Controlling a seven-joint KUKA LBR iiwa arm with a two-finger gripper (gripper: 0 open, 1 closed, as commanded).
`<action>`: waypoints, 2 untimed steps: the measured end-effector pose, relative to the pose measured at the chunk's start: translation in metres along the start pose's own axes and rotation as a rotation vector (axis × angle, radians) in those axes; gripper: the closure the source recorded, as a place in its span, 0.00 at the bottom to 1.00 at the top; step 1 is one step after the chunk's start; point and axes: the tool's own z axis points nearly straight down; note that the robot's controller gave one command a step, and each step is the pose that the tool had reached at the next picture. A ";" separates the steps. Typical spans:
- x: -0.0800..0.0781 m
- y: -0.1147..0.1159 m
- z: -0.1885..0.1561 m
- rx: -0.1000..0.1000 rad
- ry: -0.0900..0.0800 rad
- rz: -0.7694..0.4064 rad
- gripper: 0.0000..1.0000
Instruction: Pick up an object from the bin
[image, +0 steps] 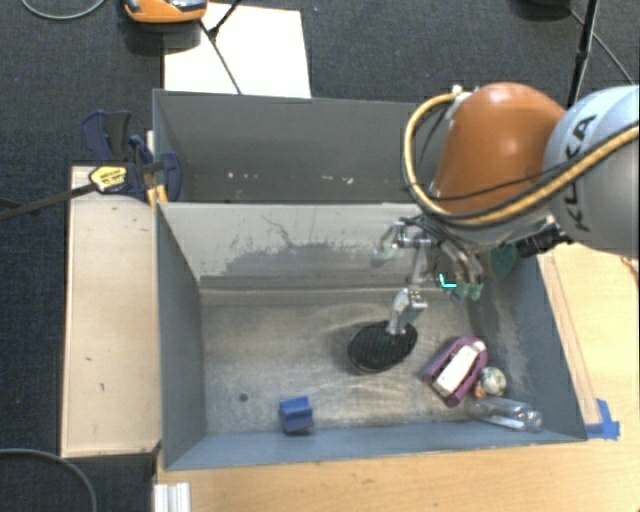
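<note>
Bin centre: you've got the tool (405, 312) low in the bin (260, 340), at the upper right edge of a black round ribbed disc (380, 348) lying flat on the floor.
Tool state: can't tell from your view whether it's apart or together.
Right of disc: purple-and-white packet (455, 370), tilted, near the disc but apart.
Front right corner: small pale ball (492, 380) just beside the packet; clear plastic piece (508, 413) in front of it.
Front wall: blue block (296, 414), well apart from the tool.
</note>
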 end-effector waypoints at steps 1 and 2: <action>0.057 -0.037 0.132 0.000 0.001 -0.249 0.00; 0.055 -0.036 0.130 0.000 -0.005 -0.247 1.00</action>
